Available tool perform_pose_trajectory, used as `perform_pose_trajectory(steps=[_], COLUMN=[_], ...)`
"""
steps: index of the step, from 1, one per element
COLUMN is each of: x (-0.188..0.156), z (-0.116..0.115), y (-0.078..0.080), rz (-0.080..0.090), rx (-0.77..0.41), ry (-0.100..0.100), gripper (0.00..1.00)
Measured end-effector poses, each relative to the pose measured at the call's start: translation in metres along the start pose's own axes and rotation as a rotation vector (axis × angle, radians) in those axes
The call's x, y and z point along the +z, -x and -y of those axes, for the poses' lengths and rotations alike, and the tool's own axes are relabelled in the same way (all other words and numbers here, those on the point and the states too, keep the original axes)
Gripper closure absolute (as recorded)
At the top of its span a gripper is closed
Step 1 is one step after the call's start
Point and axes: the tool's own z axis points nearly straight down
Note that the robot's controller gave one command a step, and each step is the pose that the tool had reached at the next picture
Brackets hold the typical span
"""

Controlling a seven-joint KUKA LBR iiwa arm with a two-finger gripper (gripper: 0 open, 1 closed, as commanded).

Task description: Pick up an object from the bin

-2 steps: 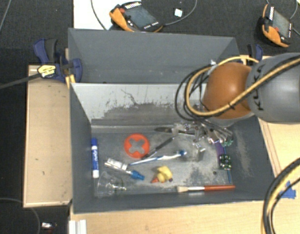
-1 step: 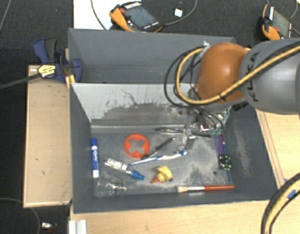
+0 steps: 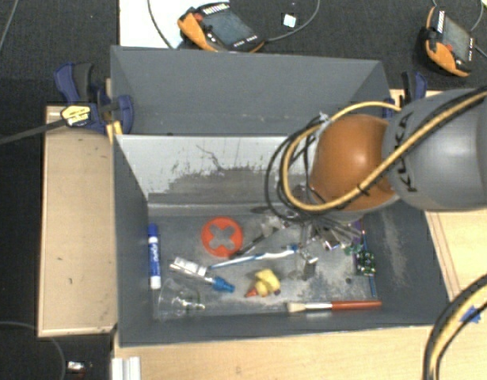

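- Clutter's the big worry here: the claw (image 3: 309, 253) sits low near the floor of the bin (image 3: 401, 291), tucked under the orange cover (image 3: 346, 165). I can't tell if it's spread or closed, or whether anything's in it.
- Closest thing is the toothbrush (image 3: 255, 256), white and blue, lying just left of the claw with one end about at it. My guess is that's the pick, but it's only a guess.
- It's thin and lies flat, so it could skid or pivot away instead of getting pinched.
- Just right of the claw is a green board (image 3: 363, 261). A sideways nudge could snag it or drag it along.
- Nearer the front wall, the yellow toy (image 3: 264, 283) and red brush (image 3: 334, 305) are close enough to get bumped.
- Further left, the orange disc (image 3: 221, 237) and blue marker (image 3: 154, 256) look safe.
- Those cables (image 3: 291, 172) looping off the cover might brush the back wall on a lift.
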Motion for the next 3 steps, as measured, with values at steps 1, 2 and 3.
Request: perform_pose_trajectory(steps=[1, 2, 3], x=[0.028, 0.027, 0.027], z=[0.039, 0.025, 0.025], y=[0.009, 0.008, 0.008], rz=[0.018, 0.011, 0.011], rx=[0.258, 0.042, 0.042], ry=[-0.006, -0.004, -0.004], gripper=[0.00, 1.00, 1.00])
